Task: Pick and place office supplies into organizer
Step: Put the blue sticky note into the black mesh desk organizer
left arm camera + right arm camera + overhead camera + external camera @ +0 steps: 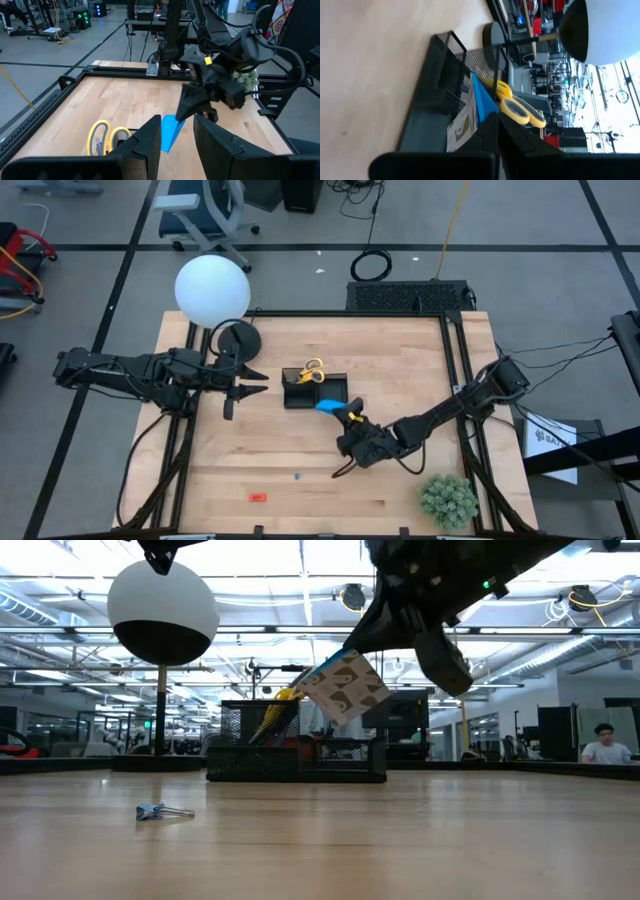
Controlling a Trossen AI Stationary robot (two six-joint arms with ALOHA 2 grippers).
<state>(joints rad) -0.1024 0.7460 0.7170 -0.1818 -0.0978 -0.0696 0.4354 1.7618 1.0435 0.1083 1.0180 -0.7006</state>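
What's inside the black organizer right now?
The yellow-handled scissors stand in the organizer. The right gripper, shut on the blue pad, holds it at the organizer's edge, not in yet. Anything lower inside is hidden by the mesh walls.

The high view looks straight down on the whole table (300, 470), far enough off to take in both arms and the floor around. The low view sits at table-top level, looking level across the wood into the room, with the organizer (296, 745) mid-distance and the right gripper (352, 640) hanging close above. The left wrist view looks forward past the left gripper (177, 137), facing across the table toward the right arm beyond its fingertips. The right wrist view sits rolled on its side, very near the organizer just ahead of its own fingertips. All four views share the organizer and the blue pad (328, 406).
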